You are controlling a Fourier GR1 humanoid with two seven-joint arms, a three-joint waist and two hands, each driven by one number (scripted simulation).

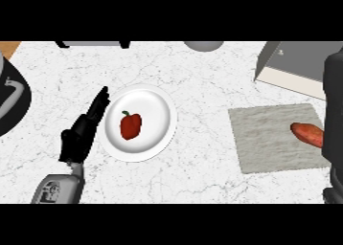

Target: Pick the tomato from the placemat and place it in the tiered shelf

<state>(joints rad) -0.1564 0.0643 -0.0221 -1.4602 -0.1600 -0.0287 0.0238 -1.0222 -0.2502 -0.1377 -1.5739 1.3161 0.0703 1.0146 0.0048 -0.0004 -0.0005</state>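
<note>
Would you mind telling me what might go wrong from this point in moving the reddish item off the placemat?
1. The right hand looms at the view's right edge and hides one end of the reddish item on the placemat, so contact is hard to judge.
2. The red pepper on the plate looks similar and might be mistaken for it.
3. The shelf sits close behind; a carry could clip its edge.

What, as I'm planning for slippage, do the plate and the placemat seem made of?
The plate looks like glazed ceramic or glossy plastic: plain white, smooth, with a soft sheen along its rim. The placemat looks like matte woven cloth: grey, with a mottled, rough texture and no shine.
</note>
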